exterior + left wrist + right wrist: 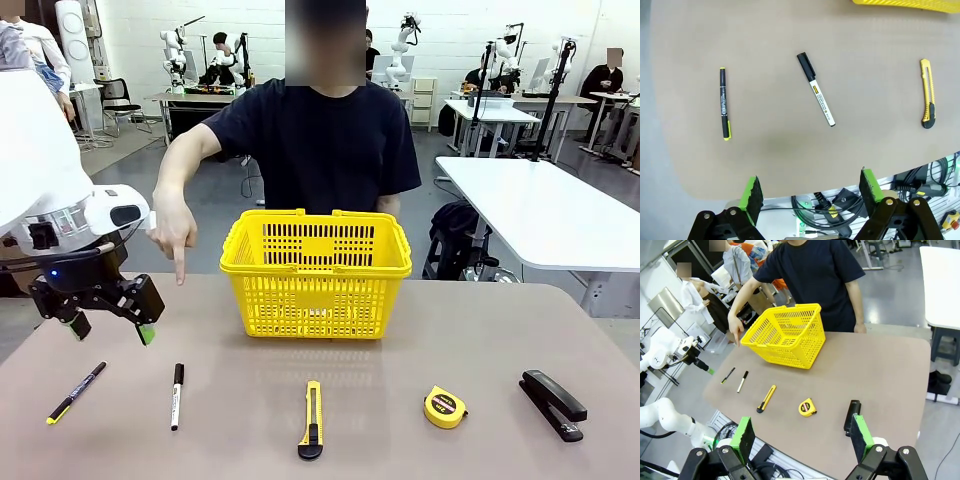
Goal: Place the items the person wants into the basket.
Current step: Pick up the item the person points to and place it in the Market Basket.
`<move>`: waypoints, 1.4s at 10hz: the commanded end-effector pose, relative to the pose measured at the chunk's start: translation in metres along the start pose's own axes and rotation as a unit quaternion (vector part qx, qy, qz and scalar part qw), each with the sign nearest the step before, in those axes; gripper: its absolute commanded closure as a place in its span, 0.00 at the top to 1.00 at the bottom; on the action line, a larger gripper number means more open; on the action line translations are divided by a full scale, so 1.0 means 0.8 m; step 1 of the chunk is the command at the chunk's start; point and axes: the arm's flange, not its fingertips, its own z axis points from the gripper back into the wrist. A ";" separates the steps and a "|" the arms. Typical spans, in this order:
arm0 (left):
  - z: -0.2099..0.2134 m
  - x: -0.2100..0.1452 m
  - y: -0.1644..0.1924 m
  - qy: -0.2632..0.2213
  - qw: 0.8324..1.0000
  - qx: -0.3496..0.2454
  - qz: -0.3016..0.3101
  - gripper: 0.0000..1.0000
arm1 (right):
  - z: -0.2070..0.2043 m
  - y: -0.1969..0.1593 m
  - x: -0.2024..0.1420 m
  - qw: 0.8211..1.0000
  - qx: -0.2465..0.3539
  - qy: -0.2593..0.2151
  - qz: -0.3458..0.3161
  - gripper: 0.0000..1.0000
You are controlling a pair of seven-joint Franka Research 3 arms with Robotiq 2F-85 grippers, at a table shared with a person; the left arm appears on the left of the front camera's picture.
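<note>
Along the near edge of the smooth taupe counter lie, left to right and well apart, a slim black pen with yellow tip, a short white marker with black cap, a yellow-and-black utility knife, a round yellow-and-black tape measure and a long black stapler. The robot's left hand hovers over the left side with its fingers apart. The right hand is likewise spread. Mid-counter stands the large bright yellow latticed plastic basket. Behind it, a person in a dark navy T-shirt points a finger down at the far left. Beyond are a grey floor and white tables.

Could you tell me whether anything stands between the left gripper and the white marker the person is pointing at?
Nothing visible does. The open left gripper hovers over bare table, the white marker lies ahead of it, and the black pen lies off to one side, apart from both.
</note>
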 end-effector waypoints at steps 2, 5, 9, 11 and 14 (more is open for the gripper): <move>-0.065 -0.010 -0.026 0.022 1.000 0.001 0.010 1.00 | 0.001 0.001 -0.001 1.000 0.001 -0.002 0.002 1.00; -0.145 0.005 -0.030 0.045 0.998 0.015 0.048 1.00 | 0.001 0.001 -0.001 1.000 0.001 -0.002 0.002 1.00; -0.207 0.012 -0.025 0.071 0.994 0.022 0.076 1.00 | 0.001 0.001 -0.001 1.000 0.001 -0.002 0.002 1.00; -0.215 0.010 -0.026 0.073 0.994 0.026 0.075 1.00 | 0.001 0.001 -0.001 1.000 0.001 -0.002 0.002 1.00; -0.220 0.015 -0.027 0.077 0.993 0.036 0.079 1.00 | 0.001 0.001 -0.001 1.000 0.001 -0.002 0.002 1.00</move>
